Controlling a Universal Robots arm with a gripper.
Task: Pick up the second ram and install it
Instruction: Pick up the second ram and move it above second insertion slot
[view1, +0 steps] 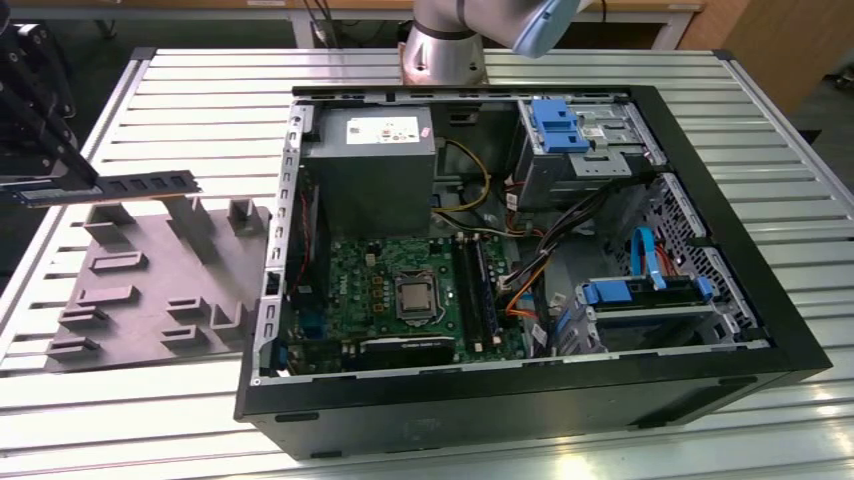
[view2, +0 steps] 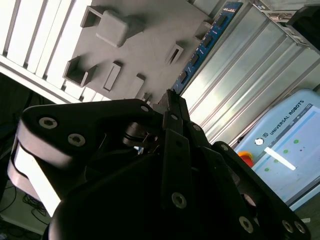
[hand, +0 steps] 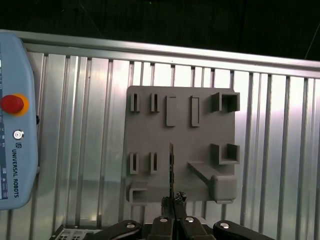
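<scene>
The second ram is a long dark stick held level well above the grey plastic block, at the exterior view's left. My gripper is shut on it nearer its middle. In the first wrist view the ram shows edge-on, running out from the gripper over the block. The second wrist view shows the ram reaching away from the black fingers across the block's edge. The green board with its long black slots lies inside the open computer case.
The open case stands on the slatted metal table, at the exterior view's right of the block. Inside are a grey power supply, blue drive brackets and loose cables. A teach pendant lies beside the block.
</scene>
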